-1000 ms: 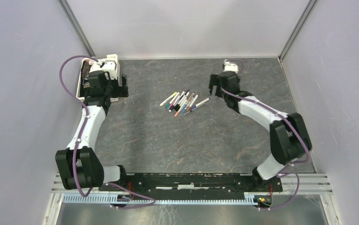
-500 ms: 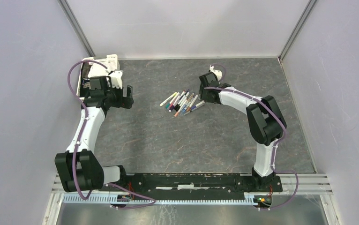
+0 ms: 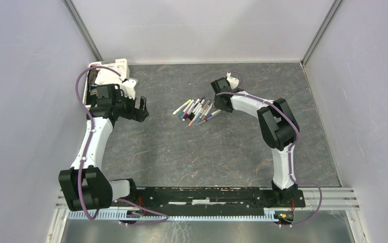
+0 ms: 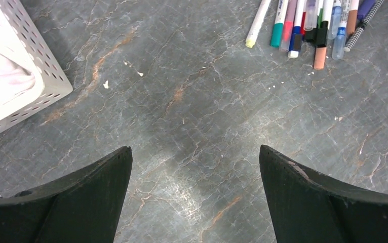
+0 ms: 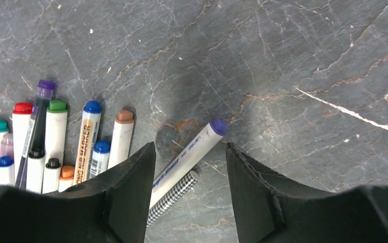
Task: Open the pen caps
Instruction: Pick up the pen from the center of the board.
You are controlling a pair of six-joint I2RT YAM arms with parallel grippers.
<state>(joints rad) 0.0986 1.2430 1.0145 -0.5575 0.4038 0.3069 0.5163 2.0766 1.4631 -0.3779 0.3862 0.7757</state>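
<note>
A bunch of white-barrelled pens (image 3: 197, 111) lies at the table's middle back, each with a coloured pen cap on. In the right wrist view the caps show red (image 5: 23, 108), green (image 5: 57, 106), blue (image 5: 92, 107) and brown (image 5: 124, 116). My right gripper (image 5: 191, 147) is low over the bunch's right edge, open, its jaws straddling a white pen with a violet-blue cap (image 5: 218, 126) and a checkered pen (image 5: 174, 195). Gaps show beside the pens. My left gripper (image 4: 196, 149) hangs wide open over bare table, left of the pens (image 4: 303, 25).
A white perforated basket (image 3: 108, 71) stands at the back left, just behind my left gripper (image 3: 142, 109), and shows at the left edge (image 4: 25, 66) of the left wrist view. Grey enclosure walls close in the table on three sides.
My right arm swung left from the back right onto the pens' right edge and its jaws narrowed. My left gripper shifted right, away from the basket, staying wide open.
</note>
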